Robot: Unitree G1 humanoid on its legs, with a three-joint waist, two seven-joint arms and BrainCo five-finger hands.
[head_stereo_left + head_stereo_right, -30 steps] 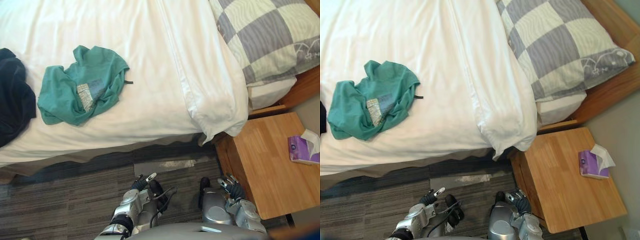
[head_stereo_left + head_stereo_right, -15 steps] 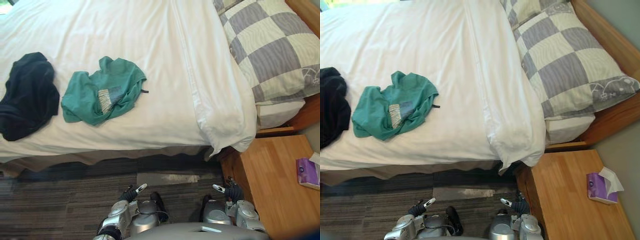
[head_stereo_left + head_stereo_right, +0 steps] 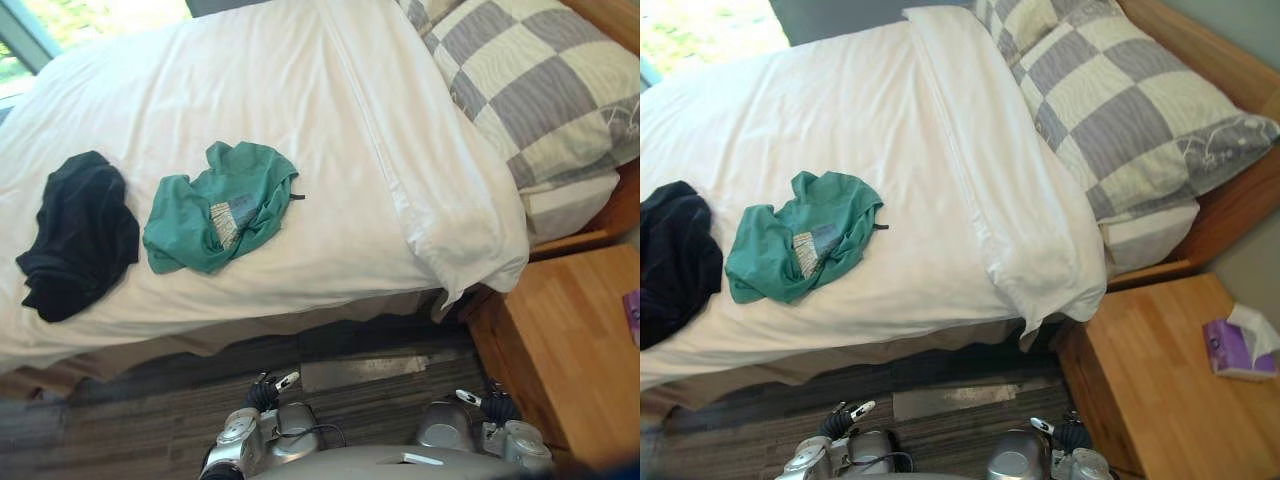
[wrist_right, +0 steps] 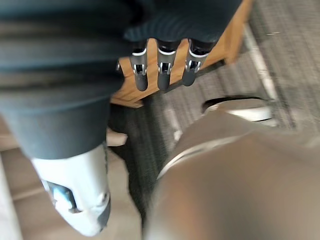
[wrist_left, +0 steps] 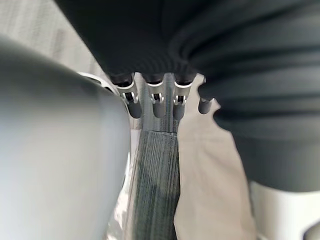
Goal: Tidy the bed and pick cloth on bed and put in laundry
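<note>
A crumpled green cloth (image 3: 220, 205) lies on the white bed (image 3: 200, 90), near the edge that faces me. To its left sits a bunched black cloth (image 3: 78, 232), apart from the green one. Both of my hands hang low over the carpet in front of the bed, well short of the clothes. My left hand (image 3: 265, 392) has relaxed fingers (image 5: 155, 102) and holds nothing. Beside the nightstand, my right hand (image 3: 495, 405) is likewise open, its fingers (image 4: 162, 72) straight and empty.
A grey-and-cream checked pillow (image 3: 1120, 110) lies at the head of the bed on the right. The white duvet's folded corner (image 3: 470, 240) hangs over the bed edge. A wooden nightstand (image 3: 1150, 370) with a purple tissue box (image 3: 1238, 350) stands at the right. Grey carpet (image 3: 150, 400) lies before the bed.
The whole picture has shifted as the camera moved: more of the bed's far side and all of the black cloth now show. The clothes lie unmoved. Both hands stay low and empty.
</note>
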